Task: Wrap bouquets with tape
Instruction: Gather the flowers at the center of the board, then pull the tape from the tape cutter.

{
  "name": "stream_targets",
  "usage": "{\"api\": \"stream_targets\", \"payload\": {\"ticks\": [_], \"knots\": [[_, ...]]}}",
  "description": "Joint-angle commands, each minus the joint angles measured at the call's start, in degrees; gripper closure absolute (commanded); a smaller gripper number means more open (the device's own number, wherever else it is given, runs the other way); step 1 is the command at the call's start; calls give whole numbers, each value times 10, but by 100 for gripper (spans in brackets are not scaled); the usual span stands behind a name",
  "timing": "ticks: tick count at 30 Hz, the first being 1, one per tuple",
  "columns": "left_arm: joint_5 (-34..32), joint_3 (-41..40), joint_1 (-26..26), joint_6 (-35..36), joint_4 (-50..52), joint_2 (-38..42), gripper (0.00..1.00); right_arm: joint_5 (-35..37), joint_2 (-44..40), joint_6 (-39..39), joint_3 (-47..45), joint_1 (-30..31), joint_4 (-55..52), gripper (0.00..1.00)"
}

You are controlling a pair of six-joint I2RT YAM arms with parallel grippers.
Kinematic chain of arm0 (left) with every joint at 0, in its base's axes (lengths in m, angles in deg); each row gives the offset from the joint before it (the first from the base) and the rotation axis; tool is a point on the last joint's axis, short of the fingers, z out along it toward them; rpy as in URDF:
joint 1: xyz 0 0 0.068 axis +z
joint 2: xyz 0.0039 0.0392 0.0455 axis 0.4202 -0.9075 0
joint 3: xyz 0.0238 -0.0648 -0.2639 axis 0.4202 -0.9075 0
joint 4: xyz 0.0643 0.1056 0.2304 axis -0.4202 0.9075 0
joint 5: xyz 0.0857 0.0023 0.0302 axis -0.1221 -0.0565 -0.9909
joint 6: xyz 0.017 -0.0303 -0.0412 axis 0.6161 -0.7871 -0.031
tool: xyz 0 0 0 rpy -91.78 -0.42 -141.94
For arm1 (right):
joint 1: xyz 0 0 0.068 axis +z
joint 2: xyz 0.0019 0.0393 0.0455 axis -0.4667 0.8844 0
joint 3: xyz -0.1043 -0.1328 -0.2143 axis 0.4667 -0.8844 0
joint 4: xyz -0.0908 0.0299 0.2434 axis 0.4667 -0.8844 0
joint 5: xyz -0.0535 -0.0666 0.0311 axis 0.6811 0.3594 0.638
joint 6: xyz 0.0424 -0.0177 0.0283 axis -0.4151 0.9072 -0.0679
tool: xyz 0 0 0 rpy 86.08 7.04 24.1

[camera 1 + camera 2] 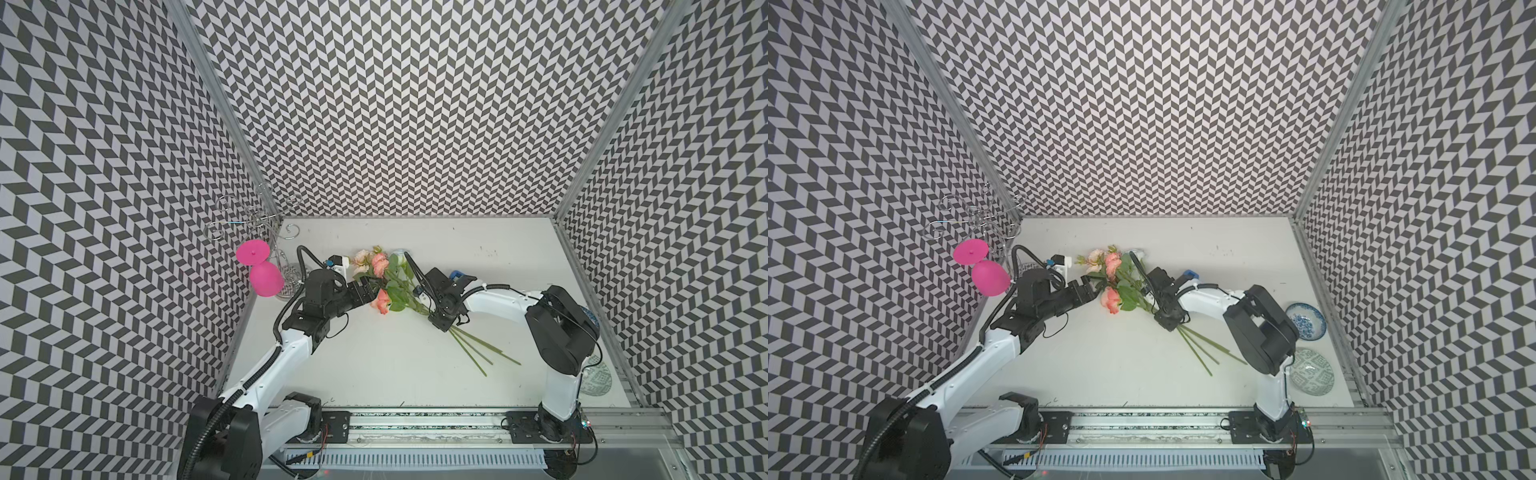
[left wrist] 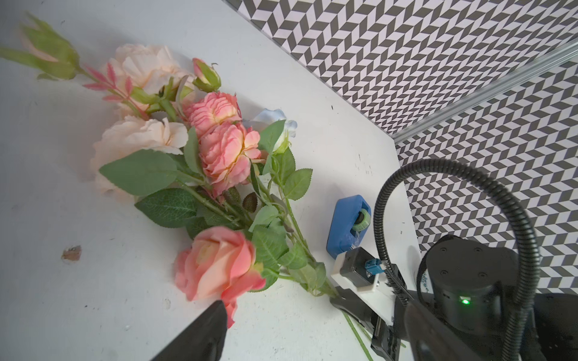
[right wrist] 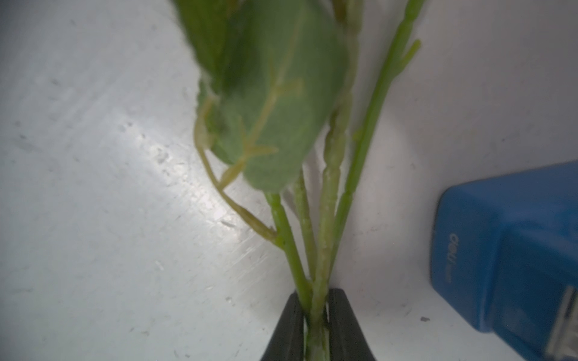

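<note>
Flowers [image 1: 381, 264] pinched at the stems, with the tape [image 2: 344, 225] close by on the worktop [image 1: 374, 374].
The right fingers [image 3: 287, 325] squeeze the green stems into one tight bundle, probably so tape can go round them. The left fingers [image 2: 200, 334] gape wide beside a peach bloom, holding nothing.

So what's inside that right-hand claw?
The right gripper is shut on the green stems of the bouquet. Its fingers cover the stretch they clamp, so how many stems are caught cannot be counted.
</note>
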Motion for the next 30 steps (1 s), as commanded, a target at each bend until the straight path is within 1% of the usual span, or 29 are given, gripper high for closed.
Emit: {"api": "stream_targets", "payload": {"ticks": [1,3,4,5,7,9,12,14,16,18,19,21,24,26,28,30], "knots": [[11,25,-5,7,-14,-8,7,-20,-7,-1,-1,-1,28,72],[22,35,-8,11,-14,-14,3,-14,-33,-10,-6,-2,50,66],[27,43,-11,16,-12,-19,1,-11,-51,-19,-11,-6,63,60],[33,49,-15,20,-12,-24,1,-11,-65,-28,-14,-8,73,56],[53,65,-26,33,-15,-38,1,-25,-100,-63,-19,-33,89,50],[78,77,-38,43,-31,-51,1,-51,-139,-98,-37,-62,113,48],[103,97,-62,48,-51,-81,4,-86,-215,-170,-103,-112,182,47],[114,116,-84,57,-56,-109,5,-93,-258,-227,-155,-134,232,46],[131,142,-112,62,-64,-149,12,-85,-282,-264,-197,-142,278,46],[141,169,-139,67,-67,-185,18,-60,-289,-287,-217,-154,298,47],[146,182,-152,72,-75,-204,21,-63,-287,-294,-221,-164,304,47],[152,219,-170,95,-69,-246,25,-94,-274,-312,-223,-193,309,48],[162,300,-179,155,2,-319,28,-164,-239,-332,-217,-229,307,50],[168,335,-181,183,25,-355,29,-188,-227,-342,-227,-233,331,50],[185,372,-181,212,49,-398,33,-207,-217,-351,-233,-233,351,50],[194,415,-182,246,83,-439,40,-211,-212,-366,-243,-233,369,51]]}}
